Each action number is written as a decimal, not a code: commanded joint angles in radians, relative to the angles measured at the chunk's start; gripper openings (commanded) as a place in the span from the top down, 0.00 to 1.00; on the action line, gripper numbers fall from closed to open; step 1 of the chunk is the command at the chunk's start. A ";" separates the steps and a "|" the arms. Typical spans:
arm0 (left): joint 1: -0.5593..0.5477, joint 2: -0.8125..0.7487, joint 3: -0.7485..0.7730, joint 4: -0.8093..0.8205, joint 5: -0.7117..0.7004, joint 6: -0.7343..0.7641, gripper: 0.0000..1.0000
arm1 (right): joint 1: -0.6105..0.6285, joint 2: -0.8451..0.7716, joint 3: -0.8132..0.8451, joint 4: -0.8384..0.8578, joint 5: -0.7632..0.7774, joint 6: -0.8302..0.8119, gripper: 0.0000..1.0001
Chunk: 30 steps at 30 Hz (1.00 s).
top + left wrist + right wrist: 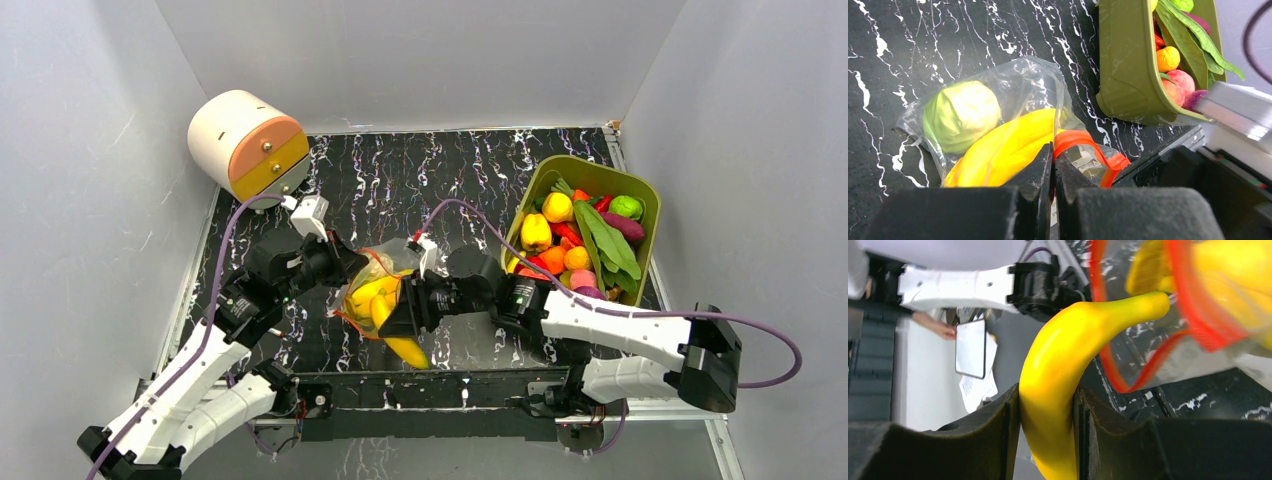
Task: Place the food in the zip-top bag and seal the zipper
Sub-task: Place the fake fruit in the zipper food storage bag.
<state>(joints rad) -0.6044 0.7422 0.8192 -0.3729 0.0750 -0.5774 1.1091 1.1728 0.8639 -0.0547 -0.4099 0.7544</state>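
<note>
Left fingers [1053, 152] are clenched on the red zipper [1083, 142] at the rim of the bag [1023, 85], evidently to keep its mouth lifted and open. Right fingers [1048, 405] grasp a banana [1073, 335], tip at the bag's mouth, not yet inside. Inside the bag: a green round piece [960, 115] and yellow bananas [1008, 145]. More food lies in the tub [1125, 75], right of the bag. Zipper unsealed.

Black marble-look tabletop [400, 170], white veins all over. Clear zip-top bag [1028, 85] resting on it right ahead of left claw [1053, 150], between that one and right claw [398, 312]. Olive tub [1123, 60] of toy food ahead and right of left claw, near bag, not touching. White drum-shaped box [235, 130] in far corner, well behind left claw.
</note>
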 commanded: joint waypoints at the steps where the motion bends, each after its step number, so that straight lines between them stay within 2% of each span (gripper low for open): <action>1: -0.002 -0.029 0.005 0.048 0.039 -0.012 1.00 | 0.005 0.034 0.064 -0.043 0.153 0.136 0.69; 8: -0.002 -0.084 -0.039 0.103 0.123 -0.009 1.00 | 0.004 0.076 0.133 -0.130 0.257 0.173 0.69; 13: -0.002 -0.101 -0.065 0.114 0.159 -0.006 1.00 | 0.005 0.088 0.137 -0.114 0.315 0.252 0.68; 20: -0.001 -0.106 -0.079 0.138 0.183 -0.030 1.00 | 0.005 0.063 0.110 -0.063 0.474 0.359 0.68; 30: -0.001 -0.129 -0.094 0.161 0.203 -0.066 1.00 | 0.004 0.094 0.149 -0.108 0.656 0.492 0.64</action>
<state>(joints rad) -0.6044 0.6514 0.7341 -0.2623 0.2478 -0.6212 1.1110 1.2598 0.9543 -0.1909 0.1223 1.1702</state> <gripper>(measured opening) 0.009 0.366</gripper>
